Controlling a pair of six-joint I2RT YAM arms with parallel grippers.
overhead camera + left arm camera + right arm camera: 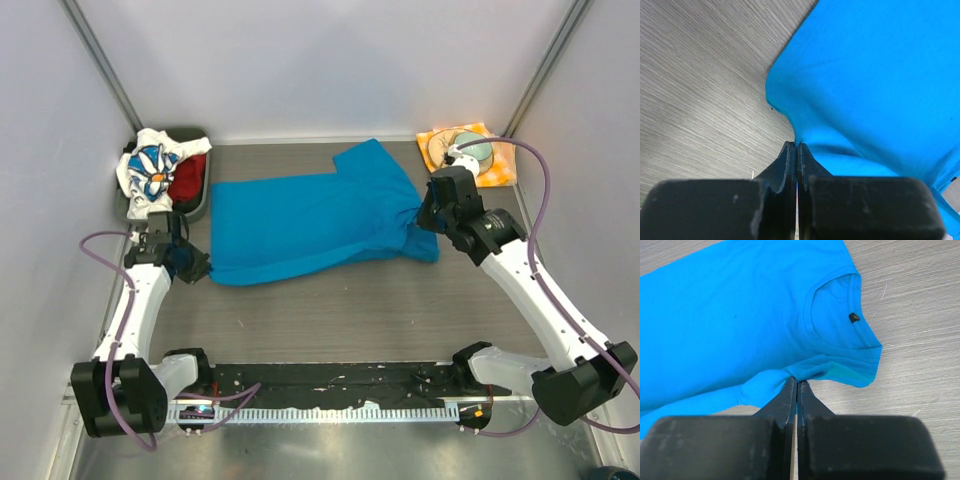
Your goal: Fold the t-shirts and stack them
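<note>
tabletop (380,310), grippers (196,268) (418,222) raised, pinching blue t-shirt (300,225)

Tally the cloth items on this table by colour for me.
Blue t-shirt: 1
White daisy-print t-shirt: 1
Red t-shirt: 1
Orange checked napkin: 1
Total: 4

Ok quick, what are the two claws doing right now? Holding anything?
Left gripper: shut on the blue shirt, at its edge.
Right gripper: shut on the blue shirt, near the collar.
</note>
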